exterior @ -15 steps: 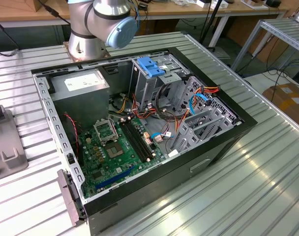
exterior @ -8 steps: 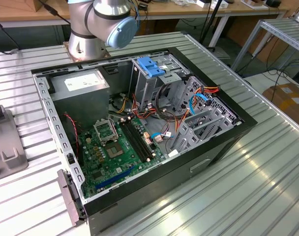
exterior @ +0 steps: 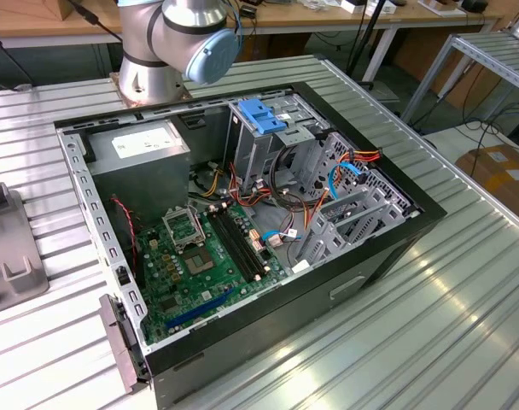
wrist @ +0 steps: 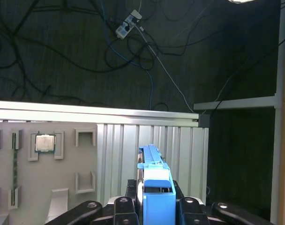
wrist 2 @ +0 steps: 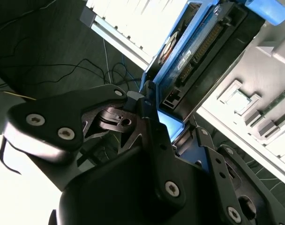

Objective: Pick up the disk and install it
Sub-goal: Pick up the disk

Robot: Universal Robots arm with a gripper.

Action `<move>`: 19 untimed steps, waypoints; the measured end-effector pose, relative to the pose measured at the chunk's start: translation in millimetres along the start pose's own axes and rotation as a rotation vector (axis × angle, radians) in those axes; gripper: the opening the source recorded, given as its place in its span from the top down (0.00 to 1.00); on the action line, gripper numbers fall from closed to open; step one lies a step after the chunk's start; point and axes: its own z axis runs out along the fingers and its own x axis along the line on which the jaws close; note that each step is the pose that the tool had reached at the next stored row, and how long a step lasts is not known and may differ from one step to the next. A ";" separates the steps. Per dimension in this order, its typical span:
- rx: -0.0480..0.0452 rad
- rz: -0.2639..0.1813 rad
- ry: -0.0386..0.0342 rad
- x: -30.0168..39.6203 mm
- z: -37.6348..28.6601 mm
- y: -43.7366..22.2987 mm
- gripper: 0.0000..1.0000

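Now the claw (wrist: 155,208) is pinching the disk (wrist: 156,185) — beyond it, a tray (wrist: 70,166) is holding a chip (wrist: 45,143).

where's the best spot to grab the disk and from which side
Grip the disk by one long side of its blue carrier frame, coming in across its width, as the tool has it in both wrist views. The frame's flat parallel sides suit the tool, and the slim body projects free beyond it.
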 end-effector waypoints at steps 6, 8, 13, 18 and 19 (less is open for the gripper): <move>0.0008 -0.001 -0.0211 -2.5 -6.6 0.2 0.63; 0.0009 -0.001 -0.0264 -3.1 -8.3 0.3 0.63; 0.0014 -0.002 -0.0373 -4.4 -11.8 0.4 0.63; 0.0019 -0.003 -0.0529 -6.3 -16.9 0.6 0.63; 0.0021 -0.003 -0.0549 -6.6 -17.7 0.6 0.63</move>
